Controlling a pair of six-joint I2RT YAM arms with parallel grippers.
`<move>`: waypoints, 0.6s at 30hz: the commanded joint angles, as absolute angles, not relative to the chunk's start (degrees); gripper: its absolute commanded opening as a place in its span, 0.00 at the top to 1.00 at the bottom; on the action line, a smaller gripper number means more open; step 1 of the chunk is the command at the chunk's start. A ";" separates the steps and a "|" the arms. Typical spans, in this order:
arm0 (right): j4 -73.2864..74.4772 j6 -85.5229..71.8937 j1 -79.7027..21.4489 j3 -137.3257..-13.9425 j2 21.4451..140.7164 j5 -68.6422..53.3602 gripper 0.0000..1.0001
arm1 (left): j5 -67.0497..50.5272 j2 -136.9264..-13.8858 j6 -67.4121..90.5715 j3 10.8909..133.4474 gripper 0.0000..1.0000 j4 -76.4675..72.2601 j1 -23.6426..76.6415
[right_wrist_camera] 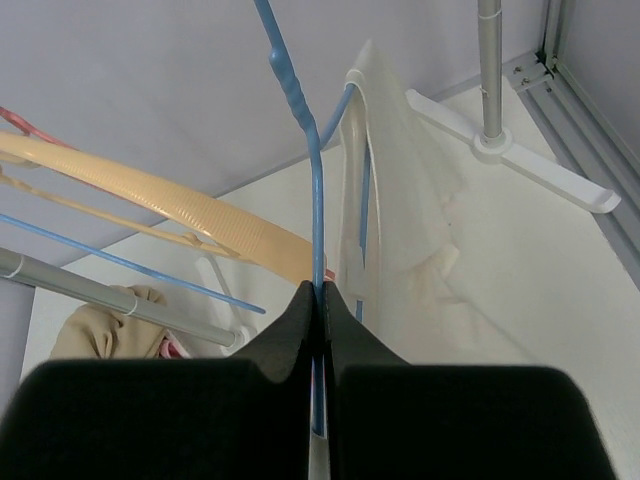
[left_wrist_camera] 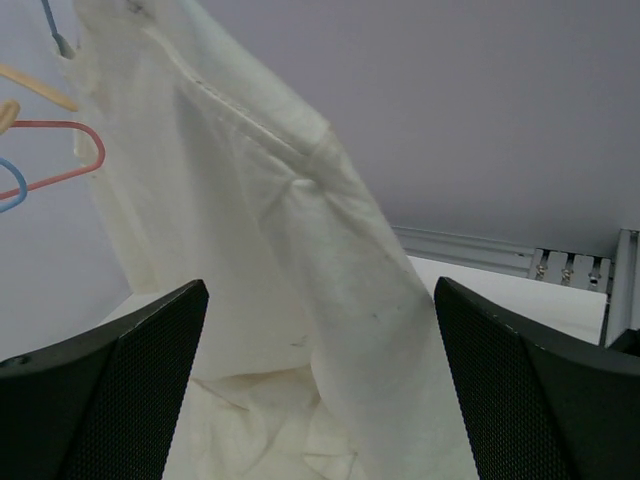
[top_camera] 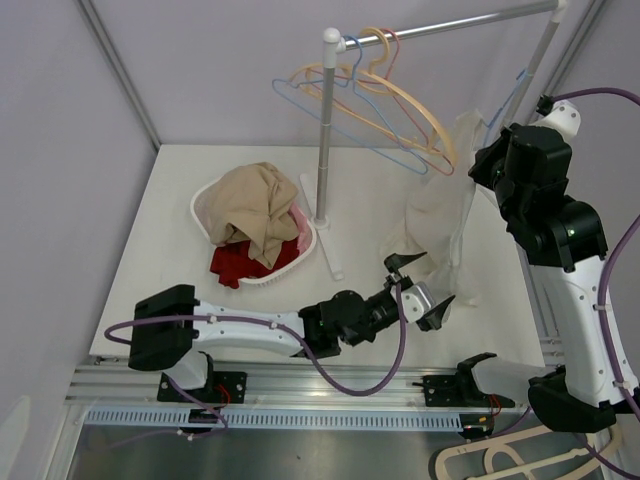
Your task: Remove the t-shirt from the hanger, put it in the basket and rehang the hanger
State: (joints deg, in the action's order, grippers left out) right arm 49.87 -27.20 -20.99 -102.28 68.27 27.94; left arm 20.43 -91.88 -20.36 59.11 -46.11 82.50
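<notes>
A cream t-shirt hangs from a thin blue hanger at the right, its hem bunched on the table. My right gripper is high up and shut on the blue hanger's wire, with the shirt draped just beyond it. My left gripper is open and empty near the shirt's lower part. In the left wrist view the shirt fills the space ahead of my wide-apart fingers, not touching them.
A metal rail on a stand holds several empty hangers in tan, blue and pink. A white basket with tan and red clothes sits at the left. Another tan hanger lies below the table's front edge.
</notes>
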 commanded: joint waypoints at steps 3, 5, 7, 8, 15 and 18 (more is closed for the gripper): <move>46.76 -28.91 -21.80 -103.54 65.39 27.60 1.00 | 18.89 -94.04 -17.31 64.07 0.00 -45.89 81.21; 46.50 -29.09 -21.80 -103.45 65.13 27.07 1.00 | 18.72 -95.18 -15.75 65.83 0.01 -44.57 80.51; 46.23 -29.27 -22.06 -103.36 64.78 26.28 1.00 | 16.89 -95.54 -13.20 66.27 0.01 -42.63 79.55; 46.06 -29.27 -22.06 -103.45 64.69 26.02 1.00 | 15.74 -95.54 -10.31 65.57 0.01 -42.37 78.32; 46.23 -29.27 -22.67 -103.63 64.86 24.52 1.00 | 12.83 -98.78 -7.91 68.46 0.07 -40.17 77.08; 46.14 -29.27 -22.94 -103.53 64.86 24.26 1.00 | 14.67 -100.36 -7.56 71.09 0.21 -38.76 76.91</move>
